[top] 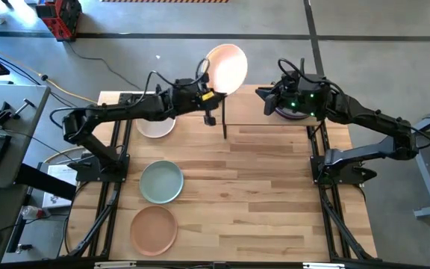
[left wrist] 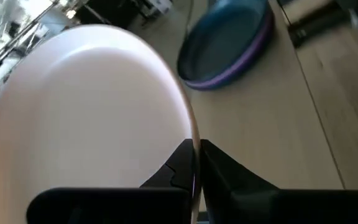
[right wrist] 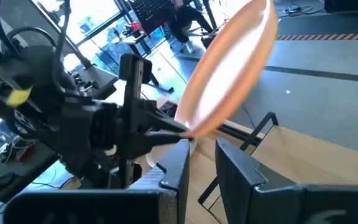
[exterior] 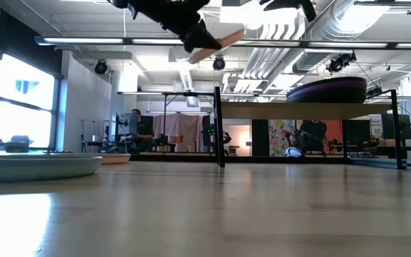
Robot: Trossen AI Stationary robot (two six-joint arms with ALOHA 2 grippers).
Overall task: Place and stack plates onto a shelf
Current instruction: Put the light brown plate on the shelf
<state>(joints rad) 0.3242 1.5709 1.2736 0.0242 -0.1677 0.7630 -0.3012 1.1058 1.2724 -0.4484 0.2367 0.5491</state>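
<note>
My left gripper (top: 209,88) is shut on a pale peach plate (top: 227,67), held high over the shelf's left end; the low view shows it tilted (exterior: 216,39). The shelf (exterior: 305,111) is a light-wood board on black posts at the table's far side. On its right part rests a stack with a dark plate over a purple one (left wrist: 229,43) (exterior: 327,91). My right gripper (top: 263,93) hovers open beside that stack, facing the held plate (right wrist: 229,68), and touches nothing. My left gripper (left wrist: 195,165) pinches the peach plate's rim (left wrist: 194,134) between its two fingers, one on the plate's inner face and one on its underside. The fingers come from the table's left side. The plate is lifted clear and tilted, its far rim higher.
On the table's left half lie a whitish plate (top: 155,123) under the left arm, a sage green plate (top: 161,181) and a terracotta plate (top: 154,229) near the front edge. The shelf's black post (top: 224,119) stands just below the left gripper. Bare wood lies at centre and right.
</note>
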